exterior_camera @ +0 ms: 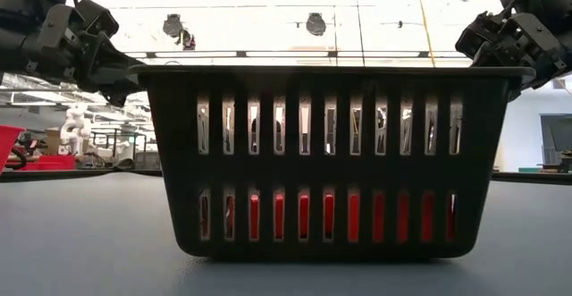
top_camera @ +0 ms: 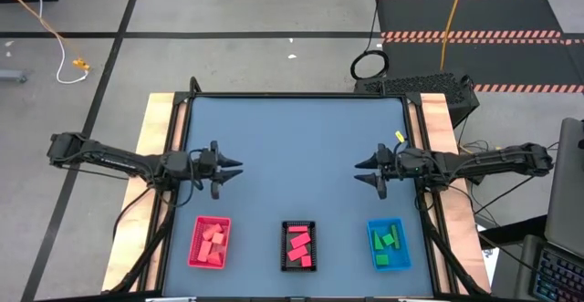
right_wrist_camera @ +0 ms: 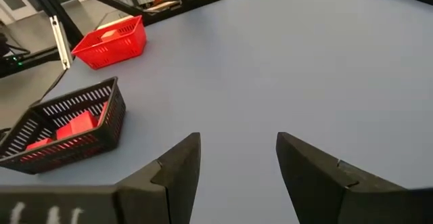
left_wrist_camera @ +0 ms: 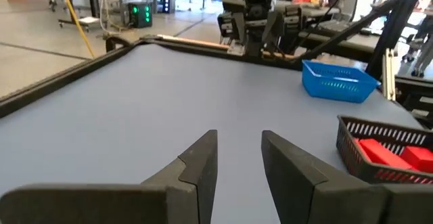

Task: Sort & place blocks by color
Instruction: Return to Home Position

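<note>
Three trays sit in a row along the near edge of the surface (top_camera: 301, 129), with the black tray (top_camera: 284, 245) in the middle. The red tray (top_camera: 193, 247) is well apart from the black tray on the left arm's side. The blue tray (top_camera: 370, 247) is equally far off on the right arm's side.

Contents:
- The red tray holds the salmon blocks (top_camera: 213, 243), a few in a loose pile.
- The black tray holds the pink-red blocks (top_camera: 300, 247), lying flat; in the low view their red shows through the bottom slots.
- The blue tray holds the green blocks (top_camera: 389, 244), a few packed close.
- One colour per tray, and no block is visible outside a tray. The sort looks done.

The left gripper (top_camera: 233, 171) hangs over bare surface, farther from the near edge than the black tray and over toward the red tray's side. Its fingers are spread and hold nothing. The right gripper (top_camera: 363, 172) mirrors it on the blue tray's side, fingers also spread and empty. The two point at each other across the open middle.

Why this pose: probably parking. Both arms are clear of every tray with nothing to carry, which fits a rest stance and not a reach. Each wrist view looks across bare surface with the black tray off to one side.
</note>
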